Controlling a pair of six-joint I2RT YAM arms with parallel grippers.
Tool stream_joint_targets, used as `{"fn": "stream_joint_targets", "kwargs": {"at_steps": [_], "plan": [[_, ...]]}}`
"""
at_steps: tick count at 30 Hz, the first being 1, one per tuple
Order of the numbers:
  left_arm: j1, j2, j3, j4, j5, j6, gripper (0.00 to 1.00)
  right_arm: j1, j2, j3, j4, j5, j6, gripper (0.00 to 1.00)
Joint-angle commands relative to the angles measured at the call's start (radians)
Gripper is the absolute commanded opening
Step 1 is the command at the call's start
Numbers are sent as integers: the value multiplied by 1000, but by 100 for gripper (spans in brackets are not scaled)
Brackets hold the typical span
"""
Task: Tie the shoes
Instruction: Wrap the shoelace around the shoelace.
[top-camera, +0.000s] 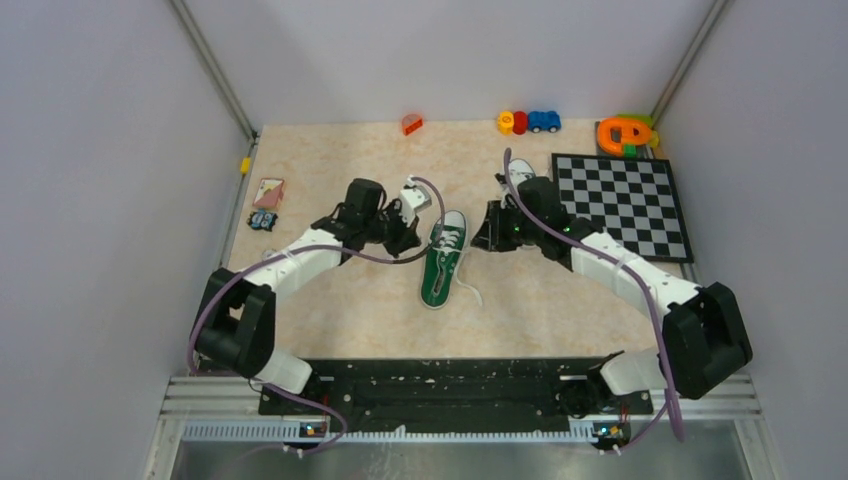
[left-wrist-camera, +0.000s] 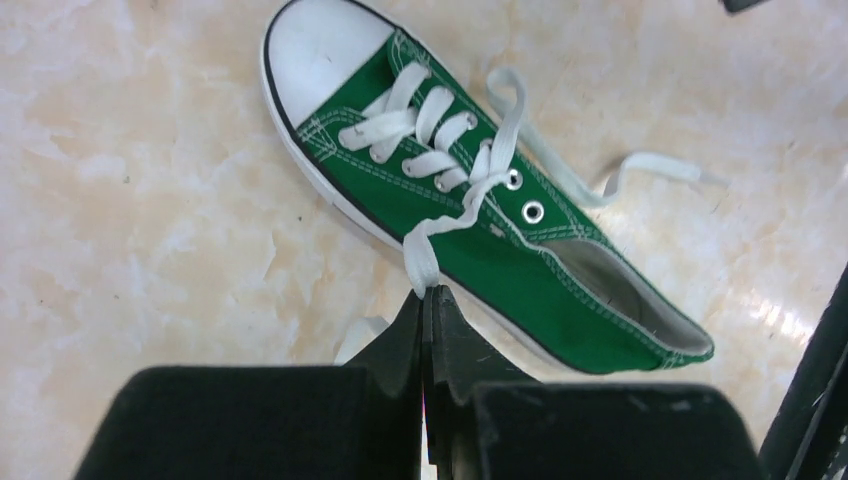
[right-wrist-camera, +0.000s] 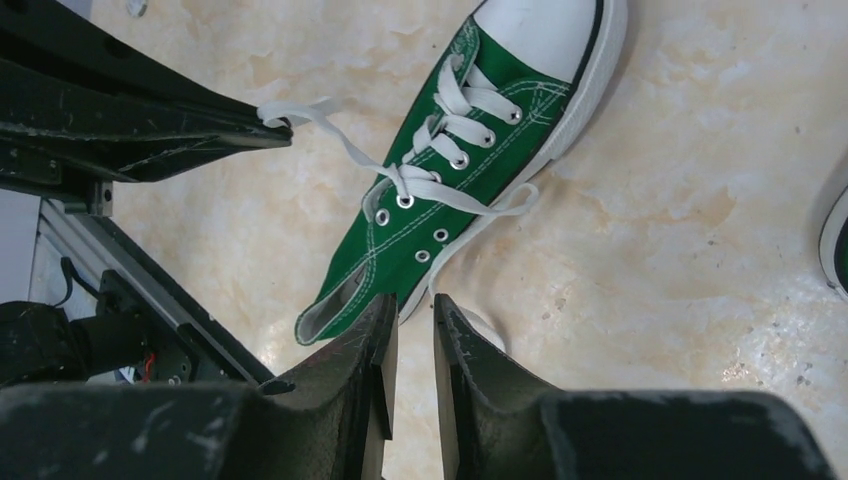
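Shoe (top-camera: 443, 262), green canvas with a white toe cap, overhead view: on its sole mid-table (top-camera: 330, 160), toe away from the arm bases, laces untied. Left fingers (top-camera: 412, 238) just beside one flank, right fingers (top-camera: 484, 236) near the other. Second shoe (top-camera: 519, 172) partly hidden behind the right arm. Checkerboard (top-camera: 620, 205) to the right; toys (top-camera: 528, 122) along the far edge.

Left wrist view: left fingers (left-wrist-camera: 450, 345) pressed together, pinching the end of one lace (left-wrist-camera: 424, 262), which rises to the shoe's (left-wrist-camera: 490, 265) eyelets.

Right wrist view: right fingers (right-wrist-camera: 470, 350) narrowly parted, gap bare, tips just beside the shoe's (right-wrist-camera: 420, 225) sole. Other lace (right-wrist-camera: 480, 222) trails on the table towards them.
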Motion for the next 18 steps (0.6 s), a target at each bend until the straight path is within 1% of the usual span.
{"fn": "stream_joint_targets", "kwargs": {"at_steps": [1, 3, 8, 11, 12, 14, 16, 18], "plan": [[5, -53, -71, 308, 41, -253, 0, -3, -44, 8, 104, -72, -34, 23], [8, -46, -80, 368, 60, -274, 0, -3, -34, 8, 141, -111, -29, 23], [25, -43, -71, 370, 78, -290, 0, -2, 38, 48, 220, -252, -51, 24], [56, -61, -103, 454, 85, -385, 0, -1, 73, 76, 238, -281, -87, 25], [69, -61, -118, 494, 99, -454, 0, 0, 81, 75, 271, -288, -98, 27], [82, -56, -141, 565, 115, -524, 0, 3, 96, 63, 328, -290, -113, 32], [84, -48, -146, 576, 123, -541, 0, 7, 112, 51, 385, -288, -122, 36], [83, -39, -146, 586, 127, -569, 0, 15, 126, 47, 431, -270, -131, 43]]}}
